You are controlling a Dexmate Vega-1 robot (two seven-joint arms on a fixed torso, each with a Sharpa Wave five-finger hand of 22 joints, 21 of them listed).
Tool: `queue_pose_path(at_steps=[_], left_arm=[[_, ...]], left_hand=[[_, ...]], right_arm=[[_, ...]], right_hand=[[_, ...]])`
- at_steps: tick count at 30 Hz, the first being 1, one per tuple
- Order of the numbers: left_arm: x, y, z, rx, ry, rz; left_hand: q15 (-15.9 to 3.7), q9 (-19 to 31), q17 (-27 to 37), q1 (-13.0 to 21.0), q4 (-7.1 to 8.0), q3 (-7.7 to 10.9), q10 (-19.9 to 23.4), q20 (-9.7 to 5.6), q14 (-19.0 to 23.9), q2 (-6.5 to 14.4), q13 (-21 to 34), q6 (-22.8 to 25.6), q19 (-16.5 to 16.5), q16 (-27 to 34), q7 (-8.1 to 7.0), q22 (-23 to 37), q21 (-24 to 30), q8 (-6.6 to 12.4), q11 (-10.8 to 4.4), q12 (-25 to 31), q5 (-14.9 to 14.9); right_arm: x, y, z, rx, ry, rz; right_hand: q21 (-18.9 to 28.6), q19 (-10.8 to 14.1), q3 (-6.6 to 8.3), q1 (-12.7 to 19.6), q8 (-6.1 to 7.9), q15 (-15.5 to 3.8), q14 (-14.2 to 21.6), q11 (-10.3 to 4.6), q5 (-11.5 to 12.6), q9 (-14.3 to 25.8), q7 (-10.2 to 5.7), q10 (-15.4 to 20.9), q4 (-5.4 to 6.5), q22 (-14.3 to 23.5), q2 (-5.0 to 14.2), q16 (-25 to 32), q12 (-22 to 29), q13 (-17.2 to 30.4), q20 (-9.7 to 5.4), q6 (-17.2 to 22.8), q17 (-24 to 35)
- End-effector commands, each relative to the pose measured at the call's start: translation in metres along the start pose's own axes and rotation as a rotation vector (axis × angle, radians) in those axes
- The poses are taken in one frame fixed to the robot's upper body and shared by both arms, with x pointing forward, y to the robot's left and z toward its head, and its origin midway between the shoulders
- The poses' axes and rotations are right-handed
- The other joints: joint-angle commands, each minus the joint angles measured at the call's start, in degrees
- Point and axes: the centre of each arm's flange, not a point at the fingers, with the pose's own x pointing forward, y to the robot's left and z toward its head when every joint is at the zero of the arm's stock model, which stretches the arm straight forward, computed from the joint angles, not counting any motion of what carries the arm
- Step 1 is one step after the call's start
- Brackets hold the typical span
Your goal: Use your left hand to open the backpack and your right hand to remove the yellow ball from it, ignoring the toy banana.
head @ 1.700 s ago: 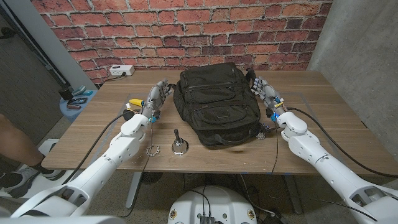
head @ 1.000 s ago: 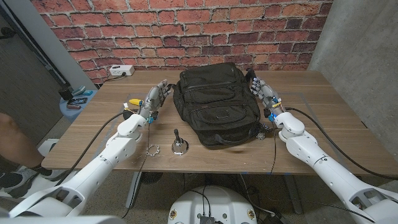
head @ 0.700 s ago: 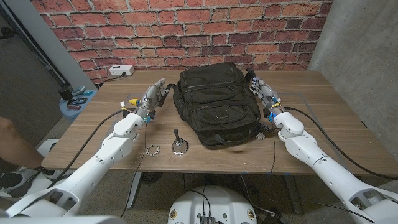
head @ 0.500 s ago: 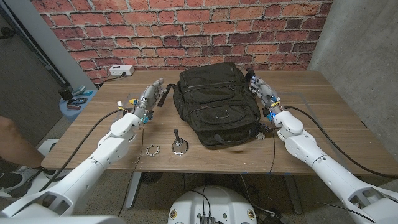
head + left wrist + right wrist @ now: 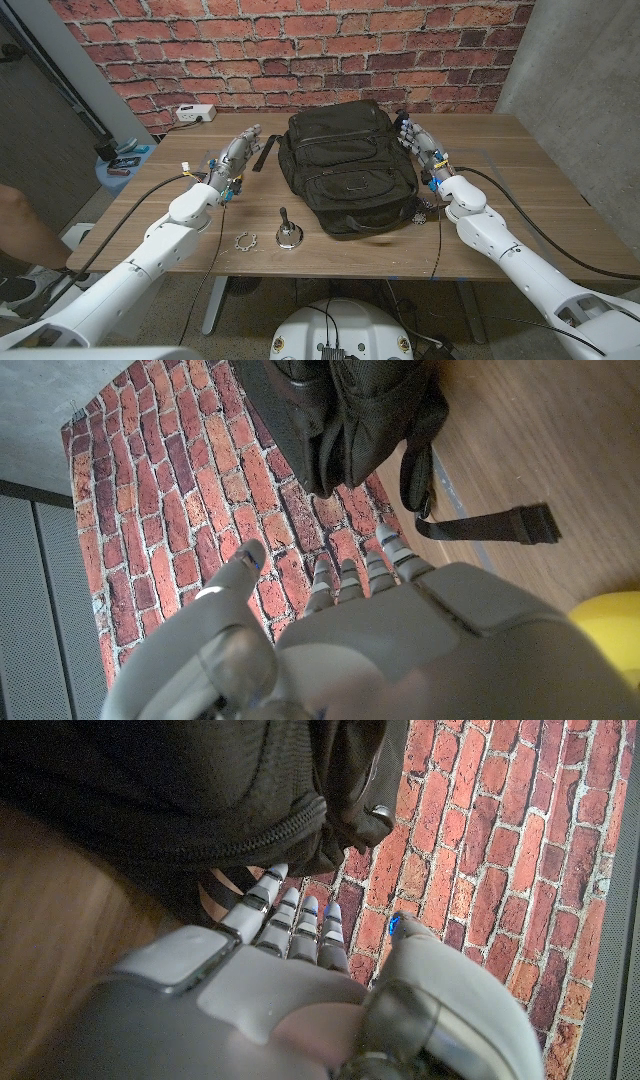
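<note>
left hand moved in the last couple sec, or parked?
Yes. The left hand has moved slightly up and away from the backpack's left side, staying near its top corner, by the loose strap.

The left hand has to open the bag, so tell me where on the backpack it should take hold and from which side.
Probably the top end of the backpack, nearest the brick wall, where the zipper line curves round. The bag lies flat and zipped shut, and the open left hand already stands beside its top left corner, near the loose strap. Come in from that left side and pinch a zipper pull; none is clearly visible.
</note>
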Motion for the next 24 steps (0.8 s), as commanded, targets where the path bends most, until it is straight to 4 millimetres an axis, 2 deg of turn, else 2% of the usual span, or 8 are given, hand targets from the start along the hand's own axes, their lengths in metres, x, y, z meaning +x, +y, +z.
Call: queue_pose_path(at_steps=[1, 12, 18, 20, 21, 24], left_arm=[[-0.016, -0.007, 0.022, 0.091, -0.029, -0.023], [-0.028, -0.011, 0.038, 0.179, -0.049, -0.048], [-0.034, -0.014, 0.046, 0.245, -0.067, -0.044], [-0.036, -0.015, 0.049, 0.281, -0.072, -0.036], [-0.037, -0.017, 0.05, 0.298, -0.077, -0.033], [-0.041, -0.02, 0.054, 0.345, -0.092, -0.026]], left_hand=[[0.23, 0.11, 0.12, 0.82, -0.67, 0.27, 0.51, 0.03, 0.58, 0.01, 0.23, 0.61, 0.61, 0.05, 0.14, 0.3, -0.27, 0.52, 0.06, 0.14, 0.44], [0.22, 0.11, 0.1, 1.75, -1.84, 0.43, 1.05, 0.28, 0.95, -0.33, 0.21, 1.67, 1.1, 0.03, 0.39, 0.3, -0.65, 0.64, -0.21, 0.16, 0.82], [-0.82, 0.07, 0.07, 3.55, -3.88, 0.69, 2.13, -0.37, 1.83, -0.99, 0.18, 3.7, 2.36, 0.07, -0.54, 0.27, -1.18, 0.85, -1.39, 0.25, 1.91], [-1.03, 0.07, 0.06, 4.57, -4.67, 0.68, 2.73, -0.43, 2.03, -1.43, 0.16, 6.17, 2.89, -0.07, -0.23, 0.28, -1.62, 1.37, -1.56, 0.27, 2.68], [-1.5, 0.14, 0.06, 5.41, -4.97, 0.57, 3.53, -0.4, 2.55, -1.73, 0.16, 8.68, 3.45, -0.02, 0.59, 0.3, -1.98, 1.87, -1.66, 0.39, 3.34], [-1.8, 0.18, 0.07, 6.34, -5.16, 0.33, 5.16, -0.48, 3.87, -2.17, 0.2, 8.8, 4.96, 0.23, 0.72, 0.34, -2.04, 1.34, -1.98, 0.77, 4.08]], right_arm=[[0.002, 0.001, 0.001, 0.005, -0.013, 0.01], [-0.003, 0.001, 0.001, 0.008, -0.025, -0.002], [-0.003, 0.0, 0.002, 0.008, -0.034, -0.006], [-0.003, 0.0, 0.003, 0.009, -0.038, -0.005], [-0.003, 0.0, 0.003, 0.009, -0.04, -0.005], [-0.001, 0.0, 0.004, 0.008, -0.044, -0.004]], right_hand=[[-0.21, 0.72, 0.08, 0.64, 0.16, -0.81, 0.12, 0.54, 0.13, 0.07, 0.48, 0.04, -0.34, 0.29, 0.19, 0.36, 0.2, -0.03, -2.7, 0.25, 0.12], [-0.31, 0.79, 0.15, 0.73, 0.15, -0.76, 0.09, 0.51, 0.09, 0.05, 0.53, 0.15, -0.6, 0.3, 0.27, 0.46, 0.24, -0.07, -2.67, 0.31, 0.07], [-0.36, 0.83, 0.2, 0.8, 0.17, -0.83, 0.1, 0.55, 0.07, 0.04, 0.53, 0.18, -0.76, 0.3, 0.3, 0.52, 0.25, -0.09, -2.67, 0.39, 0.04], [-0.39, 0.83, 0.22, 0.85, 0.16, -0.82, 0.13, 0.57, 0.07, 0.04, 0.53, 0.24, -0.84, 0.3, 0.31, 0.55, 0.27, -0.1, -2.66, 0.41, 0.02], [-0.4, 0.83, 0.24, 0.87, 0.17, -0.8, 0.12, 0.6, 0.07, 0.03, 0.61, 0.22, -0.88, 0.3, 0.34, 0.56, 0.26, -0.11, -2.66, 0.43, 0.02], [-0.43, 0.84, 0.27, 0.89, 0.17, -0.79, 0.13, 0.65, 0.06, 0.03, 0.63, 0.31, -0.95, 0.3, 0.38, 0.6, 0.29, -0.12, -2.65, 0.47, 0.01]])
